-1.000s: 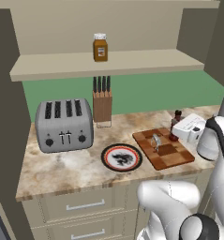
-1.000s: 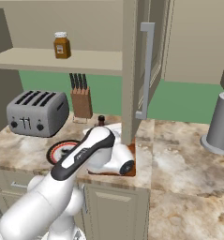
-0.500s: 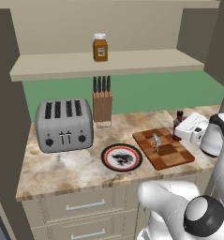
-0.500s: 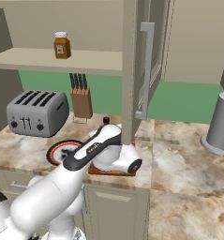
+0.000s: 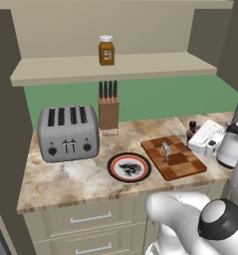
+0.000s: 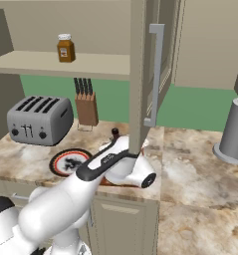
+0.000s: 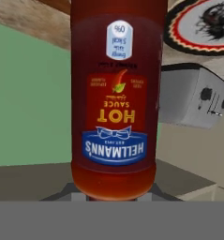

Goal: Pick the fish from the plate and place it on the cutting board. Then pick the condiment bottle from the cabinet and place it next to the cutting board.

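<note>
Reading progress: you have the first half done, judging by how things lie, and the second half is in its closing stretch.
Cabinet: the cabinet (image 5: 115, 67) shelf carries an amber jar (image 5: 106, 50), not your bottle.
Counter: marbled counter (image 5: 65, 182) against a green wall, with a toaster (image 5: 68, 132) and knife block (image 5: 109, 109) at the back.
Cutting board: the cutting board (image 5: 182, 167) has the fish (image 5: 166, 150) lying on it.
Plate: the plate (image 5: 129, 167), just left of the board, is bare.
Condiment bottle: the condiment bottle (image 7: 115, 98) fills your hand view, label upside down, seemingly carried.
Gripper: you cannot tell the jaws' spread; fingertips are hidden.
Left: set the bottle beside the board.
</note>
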Tool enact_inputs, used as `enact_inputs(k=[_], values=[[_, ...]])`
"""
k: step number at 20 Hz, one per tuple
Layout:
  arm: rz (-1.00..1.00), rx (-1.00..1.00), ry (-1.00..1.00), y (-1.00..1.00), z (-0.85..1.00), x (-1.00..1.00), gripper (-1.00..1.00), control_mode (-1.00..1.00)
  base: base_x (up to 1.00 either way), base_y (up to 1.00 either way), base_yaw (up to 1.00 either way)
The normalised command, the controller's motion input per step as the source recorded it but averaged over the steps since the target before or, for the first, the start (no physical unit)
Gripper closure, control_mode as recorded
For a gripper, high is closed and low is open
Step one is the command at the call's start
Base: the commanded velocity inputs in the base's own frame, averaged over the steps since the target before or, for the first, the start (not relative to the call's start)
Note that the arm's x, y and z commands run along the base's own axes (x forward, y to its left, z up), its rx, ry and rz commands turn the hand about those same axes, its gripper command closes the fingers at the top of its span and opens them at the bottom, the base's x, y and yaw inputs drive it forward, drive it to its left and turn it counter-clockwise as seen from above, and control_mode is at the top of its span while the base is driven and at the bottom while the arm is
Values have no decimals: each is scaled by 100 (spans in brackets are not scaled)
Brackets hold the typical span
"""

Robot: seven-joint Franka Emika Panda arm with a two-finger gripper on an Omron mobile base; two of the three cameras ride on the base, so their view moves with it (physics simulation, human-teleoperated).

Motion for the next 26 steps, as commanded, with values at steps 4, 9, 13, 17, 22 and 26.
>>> enact_inputs(k=[4, 9, 13, 17, 22, 26], values=[[0, -4, -6, -15, -18, 0, 100, -100, 0, 0, 0], [0, -1, -5, -13, -18, 0, 100, -100, 0, 0, 0], [0, 0, -1, -23, -9, 0, 100, -100, 0, 0, 0], [0, 0, 0, -32, -9, 0, 100, -100, 0, 0, 0], [0, 0, 0, -36, -6, 0, 100, -100, 0, 0, 0], [0, 0, 0, -31, -7, 0, 100, -100, 0, 0, 0]])
